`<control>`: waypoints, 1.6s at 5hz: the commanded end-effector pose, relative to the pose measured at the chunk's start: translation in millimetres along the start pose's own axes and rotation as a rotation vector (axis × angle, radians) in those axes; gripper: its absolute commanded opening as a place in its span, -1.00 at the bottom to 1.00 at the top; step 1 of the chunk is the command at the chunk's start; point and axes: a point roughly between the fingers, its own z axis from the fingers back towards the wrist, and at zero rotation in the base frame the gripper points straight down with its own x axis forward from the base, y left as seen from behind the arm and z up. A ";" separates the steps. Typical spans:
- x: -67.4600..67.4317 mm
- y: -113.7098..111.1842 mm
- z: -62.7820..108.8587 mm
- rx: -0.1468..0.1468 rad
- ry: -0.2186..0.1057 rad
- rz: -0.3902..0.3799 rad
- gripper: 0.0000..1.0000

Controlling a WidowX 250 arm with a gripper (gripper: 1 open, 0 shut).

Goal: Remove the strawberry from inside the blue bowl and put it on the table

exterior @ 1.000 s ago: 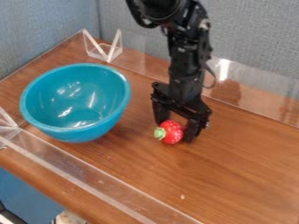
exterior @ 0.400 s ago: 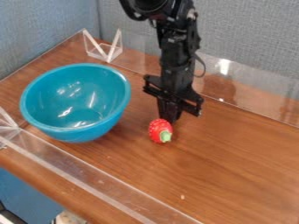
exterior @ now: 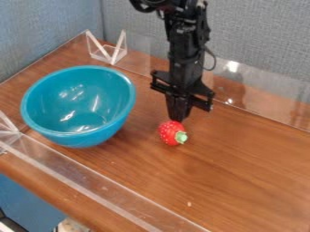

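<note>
- The strawberry (exterior: 173, 134) is seen lying on the brown surface (exterior: 242, 172), beside the blue bowl (exterior: 78, 105).
- The end effector (exterior: 179, 111) is clenched, empty, just above the strawberry.

The table (exterior: 230, 172), brown wood grain with a clear rim, carries the bowl (exterior: 78, 106); the strawberry (exterior: 173, 134) lies just right of the bowl.
</note>
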 end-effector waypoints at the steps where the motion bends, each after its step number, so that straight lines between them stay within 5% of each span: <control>1: 18.2 -7.8 51.4 -0.001 -0.139 -0.018 -1.00; 3: 21.3 -21.2 74.2 -0.021 -0.171 -0.067 -1.00; 8: 19.3 -13.3 36.9 -0.017 -0.150 -0.106 -1.00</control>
